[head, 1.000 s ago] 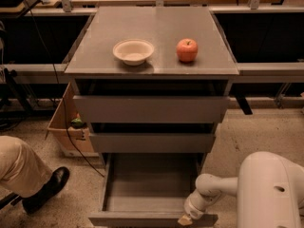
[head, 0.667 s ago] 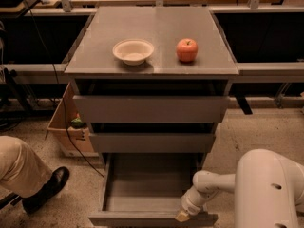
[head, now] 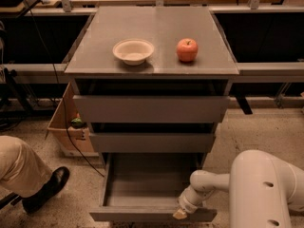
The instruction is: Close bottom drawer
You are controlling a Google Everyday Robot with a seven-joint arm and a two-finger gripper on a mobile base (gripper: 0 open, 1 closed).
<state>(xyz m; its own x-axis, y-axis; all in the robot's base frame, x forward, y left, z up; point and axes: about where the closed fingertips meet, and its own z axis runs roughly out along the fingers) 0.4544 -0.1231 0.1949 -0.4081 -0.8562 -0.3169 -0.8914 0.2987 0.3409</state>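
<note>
The bottom drawer point(head: 142, 189) is the lowest of the grey cabinet's three. It stands pulled out, an empty shallow tray with its flat front point(head: 152, 215) near the bottom edge of the camera view. My gripper point(head: 180, 213) is at the end of the white arm point(head: 209, 184), at the right part of the drawer's front edge, touching or just above it. The two upper drawers, top point(head: 152, 109) and middle point(head: 152, 142), stick out only a little.
A cream bowl point(head: 133, 51) and a red apple point(head: 187, 50) stand on the cabinet top. A person's leg and black shoe point(head: 45, 190) are at lower left. A cardboard box point(head: 71, 127) sits left of the cabinet. Tables stand behind.
My gripper has moved a little to the left along the drawer's front edge. The drawer is pulled out a little less than before.
</note>
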